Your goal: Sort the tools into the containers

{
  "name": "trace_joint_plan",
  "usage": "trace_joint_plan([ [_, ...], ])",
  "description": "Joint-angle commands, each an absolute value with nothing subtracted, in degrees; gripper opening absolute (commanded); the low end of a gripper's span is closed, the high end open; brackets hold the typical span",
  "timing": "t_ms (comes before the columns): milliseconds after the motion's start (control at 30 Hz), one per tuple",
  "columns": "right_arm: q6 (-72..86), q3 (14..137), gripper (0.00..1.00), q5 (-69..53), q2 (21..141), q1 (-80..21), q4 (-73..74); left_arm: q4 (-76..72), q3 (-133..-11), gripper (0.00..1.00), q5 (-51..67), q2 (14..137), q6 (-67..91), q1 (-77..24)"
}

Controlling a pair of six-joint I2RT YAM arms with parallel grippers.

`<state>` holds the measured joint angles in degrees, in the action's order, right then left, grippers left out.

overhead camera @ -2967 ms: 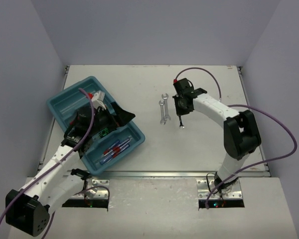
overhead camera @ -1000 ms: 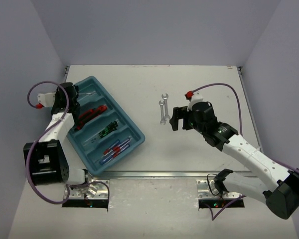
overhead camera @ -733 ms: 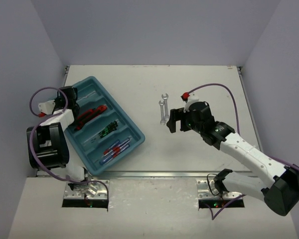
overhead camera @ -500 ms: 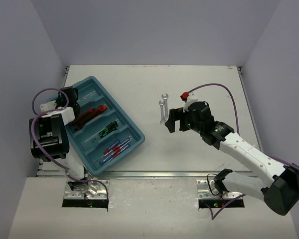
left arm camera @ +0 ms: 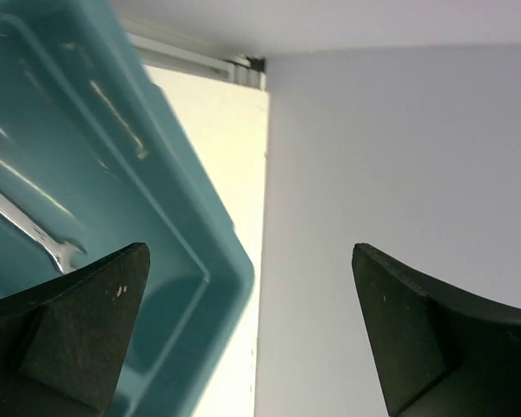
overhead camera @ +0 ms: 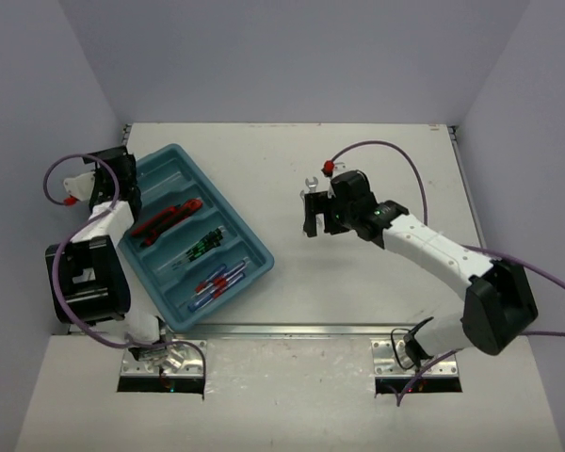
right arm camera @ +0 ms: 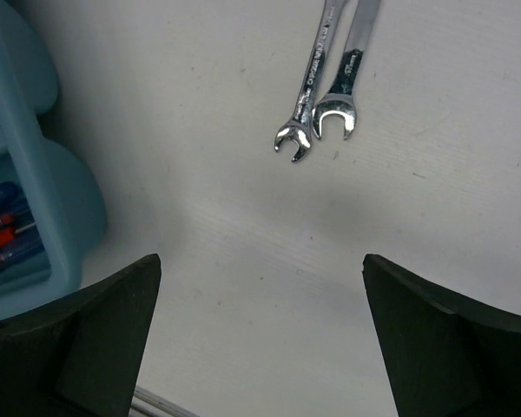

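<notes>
Top view: teal-blue rectangular plastic tray (overhead camera: 169, 169) sits on the diagonal at left of frame, on the white table (overhead camera: 377, 151). It has long parallel compartments.
- Second compartment from upper left: red-and-black box cutters (overhead camera: 169, 217).
- Next one down: black-handled screwdrivers with green marks (overhead camera: 200, 247).
- Lower-right compartment: blue-and-red-handled screwdrivers (overhead camera: 217, 281).

Left gripper (overhead camera: 118, 174) is at the tray's upper-left edge, far left of frame. In the left wrist view its fingers (left arm camera: 78, 321) stand wide apart with nothing between them. That view looks past the tray's rounded corner (left arm camera: 191, 234) to the lilac wall (left arm camera: 399, 130). A single silver wrench (left arm camera: 35, 230) lies in the outermost compartment at left of frame, partly cut off by the lower-left finger.

Right gripper (overhead camera: 311, 218) is at centre of the top view, over bare table and well apart from the tray. It hangs over two small silver wrenches (overhead camera: 310, 184), with only their upper ends showing above it.

In the right wrist view the two wrenches (right arm camera: 330, 87) lie side by side and touching, open ends toward the bottom of the frame. They run off the top edge. The gripper's fingers (right arm camera: 95, 330) are spread wide at the lower corners, holding nothing, apart from the wrenches. The tray's end wall (right arm camera: 35, 174) shows at left edge, with the blue-and-red handles (right arm camera: 4, 230) just inside it.
</notes>
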<state>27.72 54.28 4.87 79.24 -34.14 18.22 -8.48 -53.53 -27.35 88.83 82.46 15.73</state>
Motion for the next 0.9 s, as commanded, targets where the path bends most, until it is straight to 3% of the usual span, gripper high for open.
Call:
trace_joint_plan([
  [0,29.69,63.86,0.93,7.19,88.64,-30.42,20.69,-3.52,-57.67,1.00,-19.96,78.87,75.82,16.00],
  [100,28.70,73.36,0.78,8.68,100.61,-27.95,23.29,-2.32,-54.58,1.00,-10.56,70.72,71.60,15.91],
  [200,27.48,80.87,0.56,10.07,109.70,-26.77,25.89,-2.46,-48.88,1.00,-2.68,59.51,66.43,15.91],
  [400,25.05,92.15,0.51,11.53,121.60,-26.37,29.55,-0.77,-40.75,1.00,12.15,42.02,53.68,15.09],
  [867,26.06,95.23,0.38,9.86,130.39,-23.92,30.67,11.77,-40.38,1.00,21.57,38.99,36.45,13.92],
])
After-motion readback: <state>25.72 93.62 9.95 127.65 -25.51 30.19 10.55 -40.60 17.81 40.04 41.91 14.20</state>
